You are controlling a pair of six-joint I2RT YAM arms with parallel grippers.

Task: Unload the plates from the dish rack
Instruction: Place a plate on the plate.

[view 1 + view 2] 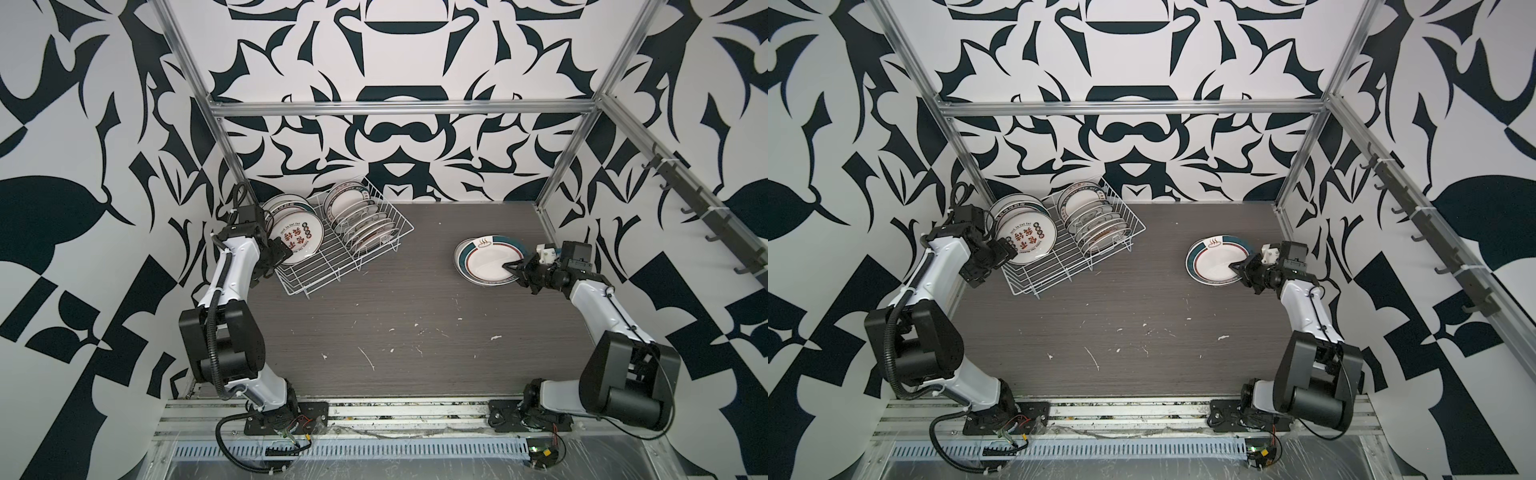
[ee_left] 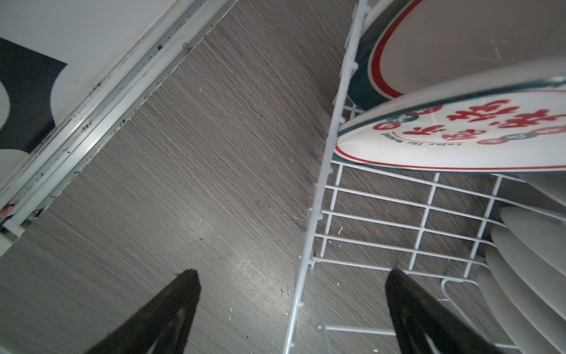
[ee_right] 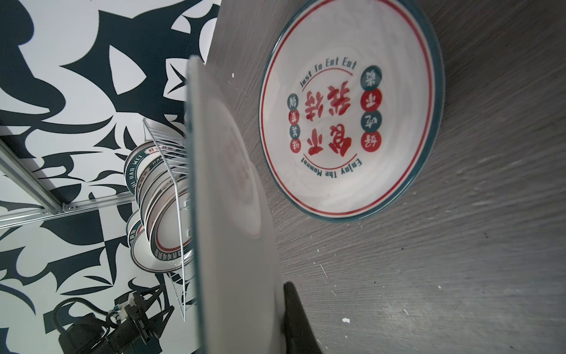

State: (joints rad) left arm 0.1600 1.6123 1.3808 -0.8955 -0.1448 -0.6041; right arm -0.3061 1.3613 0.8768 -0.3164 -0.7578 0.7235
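We see the dish rack (image 1: 328,270) at the far left of the worktop (image 1: 374,332), with plates (image 1: 365,226) upright between its prongs and more leaning at its left end. Our left fingers (image 2: 413,309) stand wide apart, astride the rack's rim. Our right fingers (image 1: 512,265) are clamped on a teal-rimmed plate (image 1: 490,266), over another plate (image 3: 352,113) lying on the worktop's right side.

A: Dish rack (image 1: 320,270)?
B: White wire, askew at the bench's (image 1: 374,332) far left. Holds a row of upright plates (image 1: 365,226) on edge, plus leaning plates (image 1: 296,243) beside them, the front one printed with red characters.
A: Elsewhere?
B: Teal-rimmed plate (image 1: 488,259) with steam emblem, pinched at its rim by the right gripper (image 1: 512,266), over a red-character plate (image 3: 349,110) lying flat on the bench's right side.
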